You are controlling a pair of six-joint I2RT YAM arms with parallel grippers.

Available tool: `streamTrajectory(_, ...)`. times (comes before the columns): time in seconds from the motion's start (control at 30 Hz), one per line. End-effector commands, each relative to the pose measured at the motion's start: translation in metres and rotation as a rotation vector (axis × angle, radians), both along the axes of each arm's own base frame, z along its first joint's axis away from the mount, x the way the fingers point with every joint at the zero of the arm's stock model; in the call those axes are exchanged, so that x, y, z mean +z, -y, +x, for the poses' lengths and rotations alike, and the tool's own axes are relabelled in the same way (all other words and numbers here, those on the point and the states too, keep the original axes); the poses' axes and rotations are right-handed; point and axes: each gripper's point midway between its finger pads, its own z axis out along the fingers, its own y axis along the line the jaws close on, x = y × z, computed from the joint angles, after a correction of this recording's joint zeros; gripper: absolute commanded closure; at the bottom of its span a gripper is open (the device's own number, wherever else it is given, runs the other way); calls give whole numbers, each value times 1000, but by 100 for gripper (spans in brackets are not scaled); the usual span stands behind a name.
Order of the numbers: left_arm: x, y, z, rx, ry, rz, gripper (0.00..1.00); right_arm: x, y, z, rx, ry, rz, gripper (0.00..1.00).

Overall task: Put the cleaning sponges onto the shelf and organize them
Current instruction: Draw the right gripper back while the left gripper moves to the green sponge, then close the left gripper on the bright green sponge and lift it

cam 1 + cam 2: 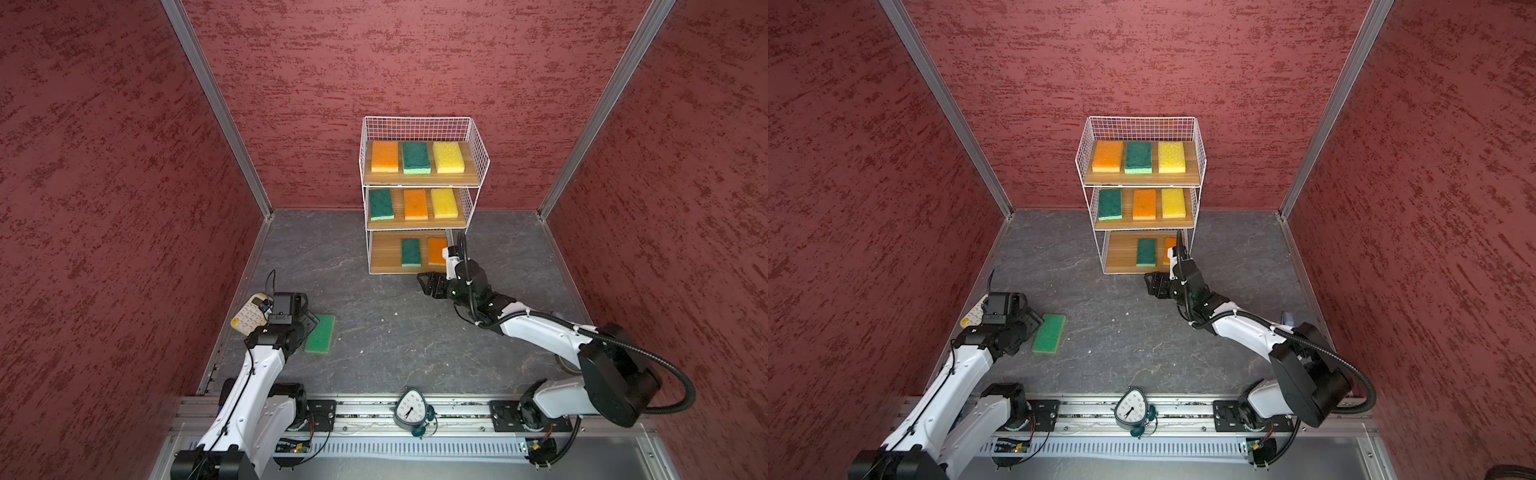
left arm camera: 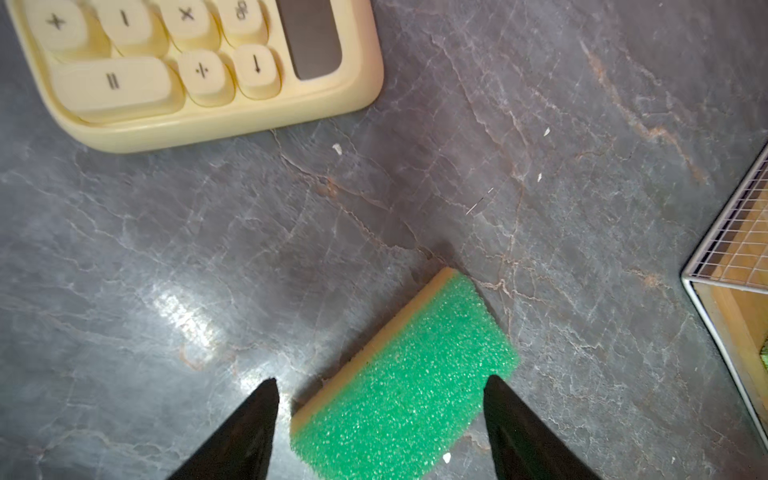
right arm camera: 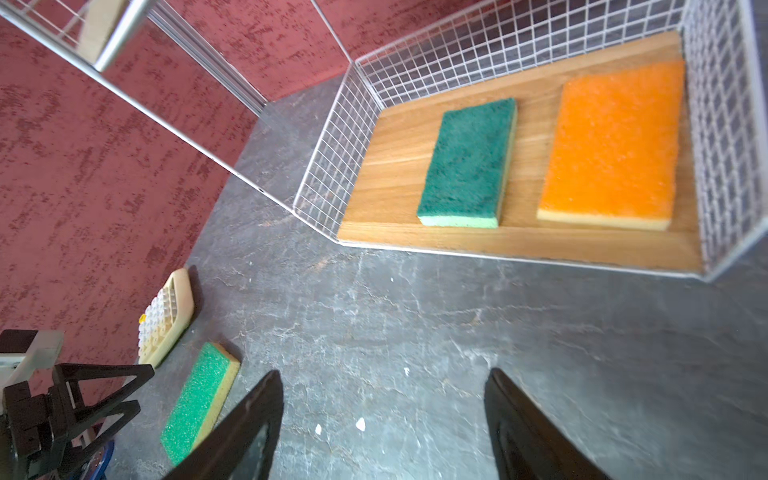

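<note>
Your left claw (image 2: 381, 380) hangs spread astride the one green sponge (image 2: 409, 374) left on the desk (image 2: 582, 249), apparently lined up to pinch it; the calculator (image 2: 166, 83) lies just beyond. Your right claw (image 3: 384, 374), spread and empty, faces the shelf (image 3: 328, 174) just ahead, one bottom-board space unfilled.

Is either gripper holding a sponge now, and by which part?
Nothing is held. The left gripper stands open astride the green sponge; the right gripper is open and empty.

Grey slab (image 1: 395, 332) bears shelf (image 1: 419, 181), green sponge (image 1: 321, 333), cream calculator (image 1: 248, 318).
</note>
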Motion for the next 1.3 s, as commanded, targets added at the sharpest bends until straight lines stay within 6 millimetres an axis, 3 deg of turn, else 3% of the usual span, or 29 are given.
streamTrajectory(0.0, 1, 10, 15, -64, 60, -37, 22, 10, 5, -1, -6, 13, -1, 22)
streamTrajectory(0.17, -5, 25, 24, -114, 89, -100, 23, 10, 8, -2, -6, 17, -8, 22)
streamTrajectory(0.53, -13, 61, 20, -203, 41, -103, 23, 8, 18, -9, -8, 30, -36, 22)
streamTrajectory(0.97, -37, 111, 48, -322, -58, -60, 23, 16, 43, -21, -55, 82, -82, 21)
streamTrajectory(1.27, -40, 108, 44, -324, -273, 77, 24, 22, 49, -21, -67, 105, -83, 20)
